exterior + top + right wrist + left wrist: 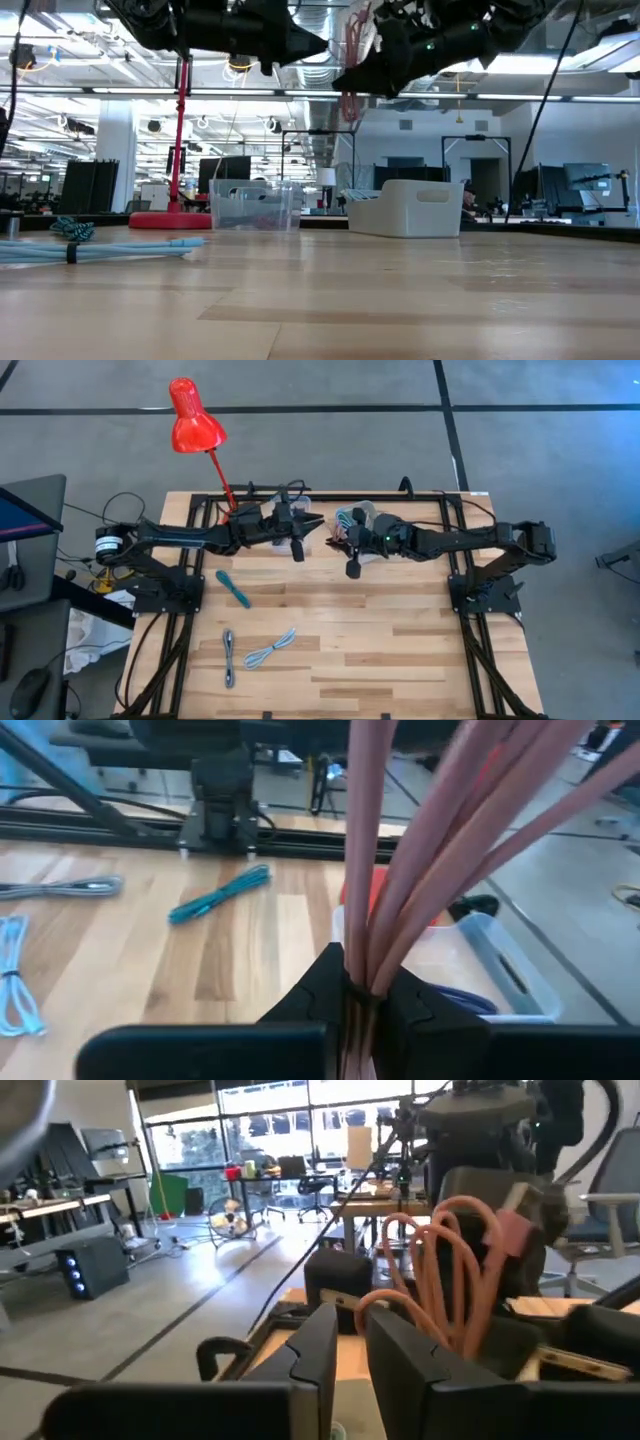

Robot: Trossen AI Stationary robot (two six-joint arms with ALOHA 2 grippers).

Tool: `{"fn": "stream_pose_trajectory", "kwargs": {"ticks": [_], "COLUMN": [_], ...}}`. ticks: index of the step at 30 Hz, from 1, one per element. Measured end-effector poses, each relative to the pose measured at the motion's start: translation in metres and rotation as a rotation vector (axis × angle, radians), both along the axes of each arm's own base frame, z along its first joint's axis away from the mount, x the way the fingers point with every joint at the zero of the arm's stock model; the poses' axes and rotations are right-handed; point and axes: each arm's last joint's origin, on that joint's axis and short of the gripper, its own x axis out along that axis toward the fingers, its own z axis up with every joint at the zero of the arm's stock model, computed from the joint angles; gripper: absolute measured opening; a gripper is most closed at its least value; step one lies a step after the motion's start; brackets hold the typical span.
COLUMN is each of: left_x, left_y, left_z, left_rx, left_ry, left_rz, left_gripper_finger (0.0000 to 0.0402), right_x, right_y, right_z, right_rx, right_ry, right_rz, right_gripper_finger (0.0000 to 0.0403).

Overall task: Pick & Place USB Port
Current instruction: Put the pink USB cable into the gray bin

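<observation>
The right gripper (pixel 362 1005) is closed on a pink cable (pixel 420 840). In the right wrist view the bundle of pink strands passes between the two dark fingers (pixel 310 990), which press it from both sides, and from there the strands spread out away from the gripper. The cable is smooth, salmon pink, and folded into several long loops. In the left wrist view the same pink cable (pixel 455 1270) hangs in loops from the right arm, with a paler pink end piece near the top.

In the high view the right gripper (pixel 353 565) is raised near the back middle of the wooden table (pixel 400 650), just beside the white bin (pixel 358 518). In the low view the pink cable (pixel 350 60) hangs in the air under the dark arm, above the white bin (pixel 405 208) and the clear box (pixel 255 205), and it does not touch the table.

The left gripper (pixel 345 1355) is only a little open, with a narrow gap between its fingers, and it holds nothing. In the high view it (pixel 298 550) is over the clear box, near the right gripper.

Farther out, a teal cable (pixel 232 588), a grey cable (pixel 229 657) and a light blue cable (pixel 271 651) lie on the left part of the table. A red lamp (pixel 192 417) stands at the back left corner.
</observation>
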Motion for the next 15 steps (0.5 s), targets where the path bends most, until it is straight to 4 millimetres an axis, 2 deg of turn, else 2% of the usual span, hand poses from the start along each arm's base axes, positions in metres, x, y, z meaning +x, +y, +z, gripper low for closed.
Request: {"fn": "stream_pose_trajectory", "kwargs": {"ticks": [6, 9, 15], "left_x": [-0.025, -0.037, -0.051], "left_y": [-0.002, -0.006, -0.015], "left_z": [0.022, 0.030, 0.027], "left_rx": [0.009, 0.005, -0.031], "left_ry": [-0.049, -0.046, 0.083], "left_rz": [0.028, 0.015, -0.008], "left_gripper_finger": [0.0060, 0.0059, 0.0058], "right_x": [-0.014, -0.020, -0.031], "right_y": [-0.001, -0.009, -0.032], "right_z": [0.012, 0.011, 0.001], "right_rx": [-0.024, -0.050, -0.041], "right_ry": [0.030, 0.082, 0.206], "right_rz": [-0.014, -0.087, -0.197], "right_gripper_finger": [0.0013, 0.0013, 0.0013]}}
